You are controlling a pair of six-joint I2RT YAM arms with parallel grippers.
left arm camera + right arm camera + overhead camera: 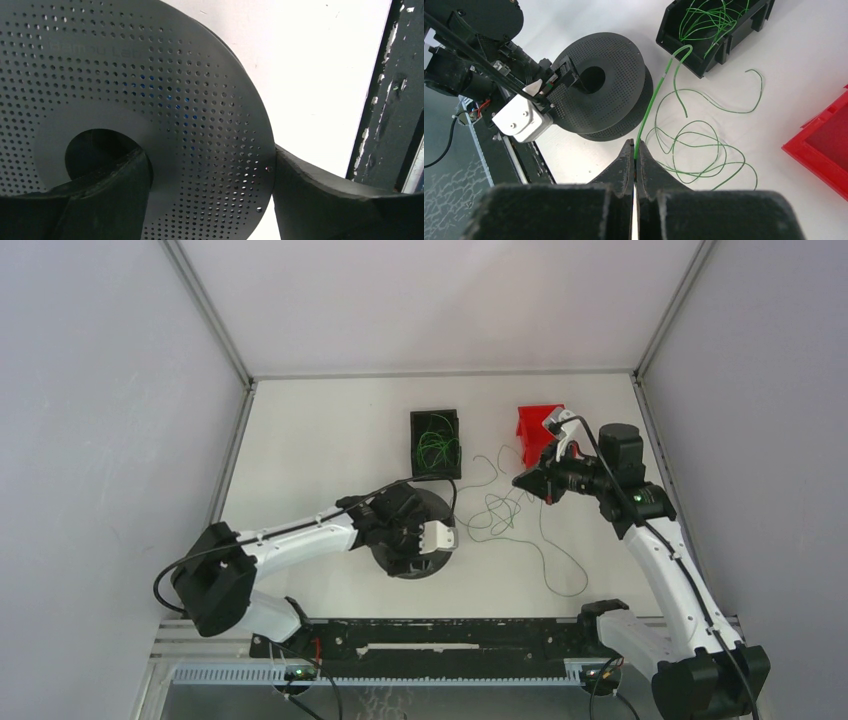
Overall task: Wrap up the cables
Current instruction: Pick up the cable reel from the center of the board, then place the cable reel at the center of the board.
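Green cable [651, 107] sits pinched in right claw [634, 156].

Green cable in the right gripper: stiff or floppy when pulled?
Probably semi-stiff: above the right gripper the cable stands up in an arch unsupported. Likely light and springy, since its slack lies in loose open loops on the table, so those may drag and tangle. It is very thin, so it could slip through the grip.
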